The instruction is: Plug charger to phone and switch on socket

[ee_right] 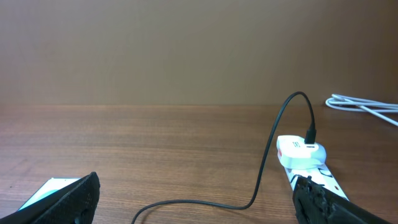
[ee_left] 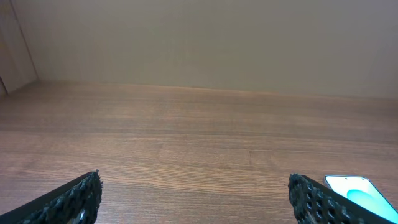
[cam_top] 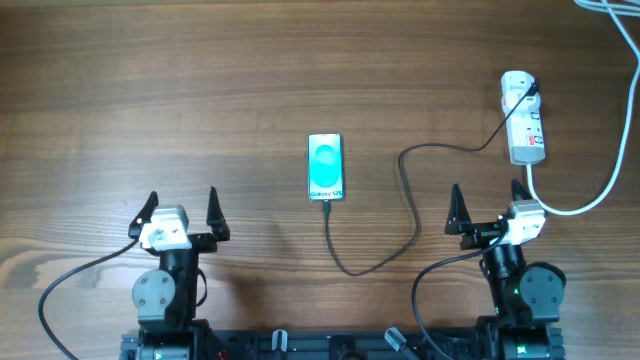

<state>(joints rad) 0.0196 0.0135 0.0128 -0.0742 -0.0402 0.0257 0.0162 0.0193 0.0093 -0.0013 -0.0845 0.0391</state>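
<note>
Black charger reaches the phone only overhead; left gripper and right gripper gape wide.

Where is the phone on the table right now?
In the overhead view the phone lies at the middle of the table, the black cable meeting its near end, the power strip farther right.

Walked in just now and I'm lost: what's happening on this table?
Nothing is being handled. The left fingers and right fingers are both open and empty, apart from everything. The phone lies ahead between them, screen lit. The charger appears already plugged into its near end and runs back to the socket. Whether the socket is switched on can't be told.
</note>
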